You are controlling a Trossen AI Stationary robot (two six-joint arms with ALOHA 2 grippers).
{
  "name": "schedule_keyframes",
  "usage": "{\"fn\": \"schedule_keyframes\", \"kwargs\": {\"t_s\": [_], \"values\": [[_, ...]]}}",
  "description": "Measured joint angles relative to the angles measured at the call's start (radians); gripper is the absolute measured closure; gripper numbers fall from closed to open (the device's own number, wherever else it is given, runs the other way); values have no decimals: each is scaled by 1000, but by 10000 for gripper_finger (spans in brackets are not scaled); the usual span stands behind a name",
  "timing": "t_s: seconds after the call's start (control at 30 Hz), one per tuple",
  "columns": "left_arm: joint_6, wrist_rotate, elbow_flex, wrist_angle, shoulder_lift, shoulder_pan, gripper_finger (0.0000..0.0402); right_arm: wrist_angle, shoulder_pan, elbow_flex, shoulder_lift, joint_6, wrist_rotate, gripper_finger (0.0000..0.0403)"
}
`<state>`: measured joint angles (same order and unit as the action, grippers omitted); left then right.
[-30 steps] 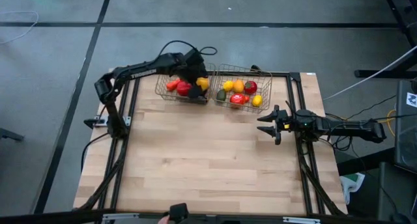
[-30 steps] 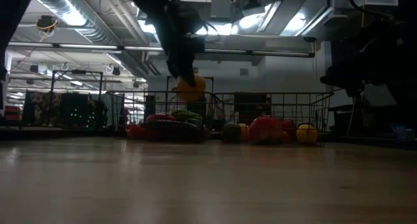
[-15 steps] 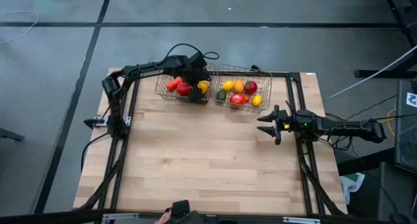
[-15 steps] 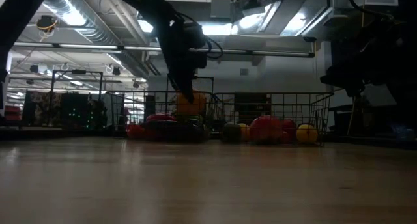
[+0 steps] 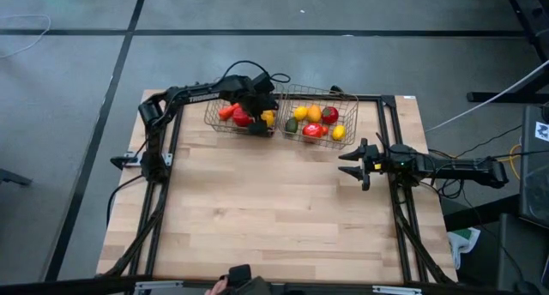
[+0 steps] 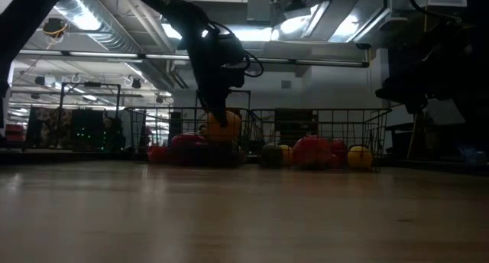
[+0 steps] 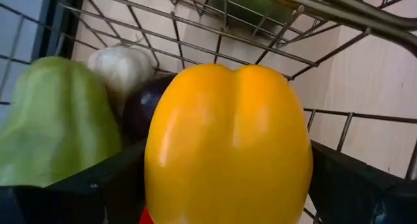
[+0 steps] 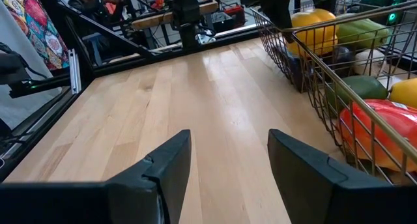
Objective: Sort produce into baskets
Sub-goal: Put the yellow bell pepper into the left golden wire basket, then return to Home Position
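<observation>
Yellow pepper (image 7: 228,146): we saw it between the left gripper's (image 5: 262,117) fingers, down inside the left basket (image 5: 214,120), at the end nearest the other basket.
Left gripper: we found its jaws spread wide and closed on the yellow pepper.
Beside the pepper: we noted a green pepper (image 7: 55,123), a white garlic (image 7: 120,68) and a dark purple piece (image 7: 143,107).
Right basket (image 5: 343,98): we saw red, yellow, orange and green pieces inside.
Right gripper (image 5: 353,164): we saw it over bare table (image 5: 257,209) near that basket, jaws partly apart, nothing between them.
</observation>
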<state>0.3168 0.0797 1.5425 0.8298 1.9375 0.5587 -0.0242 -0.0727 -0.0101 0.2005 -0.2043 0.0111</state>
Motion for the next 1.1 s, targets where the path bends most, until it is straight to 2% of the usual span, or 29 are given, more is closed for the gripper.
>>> {"fn": "schedule_keyframes", "kwargs": {"t_s": [0.17, 0.4, 0.63, 1.1], "values": [[0, 9, 0, -4, 2, 0, 59, 0, 0, 0, 0, 0, 0, 199], [-16, 76, 0, -2, 3, 13, 56, 0, 0, 0, 0, 0, 0, 199], [-28, 119, 0, -1, 3, 31, 6, 0, 0, 0, 0, 0, 0, 199], [-21, 175, 20, 24, 2, 46, 2, 0, 0, 0, 0, 0, 0, 199]]}}
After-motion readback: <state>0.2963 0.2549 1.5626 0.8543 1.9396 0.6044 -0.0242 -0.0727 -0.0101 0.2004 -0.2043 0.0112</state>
